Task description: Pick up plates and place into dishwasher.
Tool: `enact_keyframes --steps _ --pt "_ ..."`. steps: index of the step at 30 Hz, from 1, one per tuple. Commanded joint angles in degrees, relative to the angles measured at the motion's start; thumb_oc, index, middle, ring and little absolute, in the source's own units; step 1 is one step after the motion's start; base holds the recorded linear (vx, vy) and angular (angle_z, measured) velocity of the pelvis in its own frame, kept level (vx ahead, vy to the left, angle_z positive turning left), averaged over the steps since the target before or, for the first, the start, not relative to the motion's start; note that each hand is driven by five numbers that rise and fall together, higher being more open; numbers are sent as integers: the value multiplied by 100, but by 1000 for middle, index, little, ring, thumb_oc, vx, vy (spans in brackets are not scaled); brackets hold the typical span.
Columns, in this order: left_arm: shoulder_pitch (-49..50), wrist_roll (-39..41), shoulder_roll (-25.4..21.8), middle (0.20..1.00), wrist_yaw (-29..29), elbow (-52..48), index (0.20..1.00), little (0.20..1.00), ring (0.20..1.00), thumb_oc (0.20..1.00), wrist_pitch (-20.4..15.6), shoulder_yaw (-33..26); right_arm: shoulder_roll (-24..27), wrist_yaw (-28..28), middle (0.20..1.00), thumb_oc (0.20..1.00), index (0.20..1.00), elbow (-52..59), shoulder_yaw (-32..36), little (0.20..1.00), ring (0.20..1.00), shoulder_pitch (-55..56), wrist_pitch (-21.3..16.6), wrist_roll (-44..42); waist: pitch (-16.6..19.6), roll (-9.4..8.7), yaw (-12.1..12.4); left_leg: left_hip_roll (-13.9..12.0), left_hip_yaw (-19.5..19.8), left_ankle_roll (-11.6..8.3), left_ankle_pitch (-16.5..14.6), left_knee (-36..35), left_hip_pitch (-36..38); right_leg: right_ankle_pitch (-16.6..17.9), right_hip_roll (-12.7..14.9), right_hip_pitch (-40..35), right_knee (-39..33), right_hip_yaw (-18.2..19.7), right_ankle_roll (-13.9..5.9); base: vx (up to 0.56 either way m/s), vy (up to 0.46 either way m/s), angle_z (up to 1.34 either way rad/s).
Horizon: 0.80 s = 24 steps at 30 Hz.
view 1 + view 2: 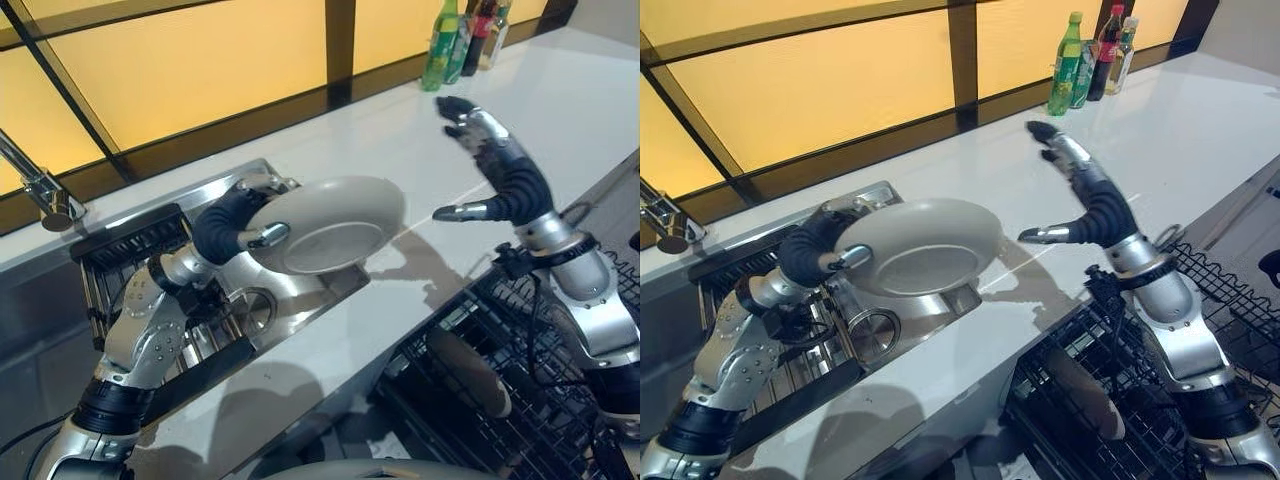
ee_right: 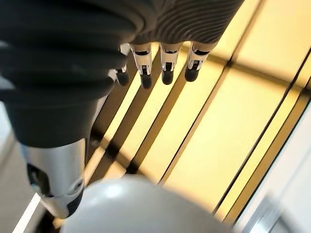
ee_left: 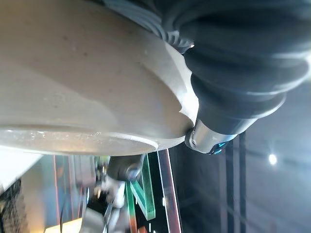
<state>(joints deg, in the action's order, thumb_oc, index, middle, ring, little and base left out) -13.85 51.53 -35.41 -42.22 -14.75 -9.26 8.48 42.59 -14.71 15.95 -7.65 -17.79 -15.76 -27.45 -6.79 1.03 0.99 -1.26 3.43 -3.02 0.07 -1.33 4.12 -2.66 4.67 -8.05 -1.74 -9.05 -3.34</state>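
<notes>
The left hand (image 1: 232, 228) holds a round grey plate (image 1: 330, 224) by its left edge, with its thumb and fingers curled round the rim. The plate is up in the air, above the sink (image 1: 250, 310) and the near edge of the white counter (image 1: 560, 110). The right hand (image 1: 495, 165) is up in the air to the right of the plate, near it but not touching it. Its fingers are spread open and it holds nothing. A black dishwasher rack (image 1: 500, 390) sits near, on the right. Bottles (image 1: 460, 40) stand far back on the counter.
</notes>
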Motion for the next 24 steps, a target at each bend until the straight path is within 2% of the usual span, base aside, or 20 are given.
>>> enact_keyframes --steps 1,7,10,14,21,24 --pt "-635 356 -252 200 -313 -104 200 200 200 200 -112 449 -170 -463 1000 1000 1000 109 -438 1000 1000 -650 9 -470 646 -86 189 -94 130 -79 -82 -14 -313 -475 -4 379 763 96 -137 0 0 0" --pt "-985 307 -321 200 -362 -86 200 200 200 200 11 600 -245 -1219 1000 1000 1000 7 -856 1000 1000 -1005 516 -908 707 -93 207 -89 116 -74 -83 -7 -298 -481 2 350 762 87 -130 9 -3 3" --pt "-977 273 -215 200 -397 -52 200 200 200 200 71 548 -534 -1913 1000 1000 1000 62 -1040 1000 1000 -881 1050 -1514 722 -107 224 -76 121 -52 -85 -11 -287 -491 1 339 767 90 -118 7 -2 1" --pt "-947 197 -95 200 -464 3 200 200 200 200 83 558 -792 -2308 1000 1000 1000 42 -1365 1000 1000 -737 1455 -1365 715 -117 264 -74 133 -41 -85 -1 -273 -490 3 310 758 81 -108 0 0 0" --pt "-805 324 -218 200 -510 23 200 200 200 200 108 380 -483 -2297 1000 1000 1000 -101 -1178 1000 1000 -586 1656 -1118 731 -151 250 -107 90 -61 -65 15 -293 -473 -12 318 752 84 -99 0 0 0" --pt "-683 314 -209 200 -575 17 200 200 200 200 110 271 -375 -2322 1000 1000 1000 -117 -1064 1000 1000 -386 1728 -763 725 -160 228 -98 98 -52 -47 -3 -292 -466 -22 335 758 107 -91 0 0 0"
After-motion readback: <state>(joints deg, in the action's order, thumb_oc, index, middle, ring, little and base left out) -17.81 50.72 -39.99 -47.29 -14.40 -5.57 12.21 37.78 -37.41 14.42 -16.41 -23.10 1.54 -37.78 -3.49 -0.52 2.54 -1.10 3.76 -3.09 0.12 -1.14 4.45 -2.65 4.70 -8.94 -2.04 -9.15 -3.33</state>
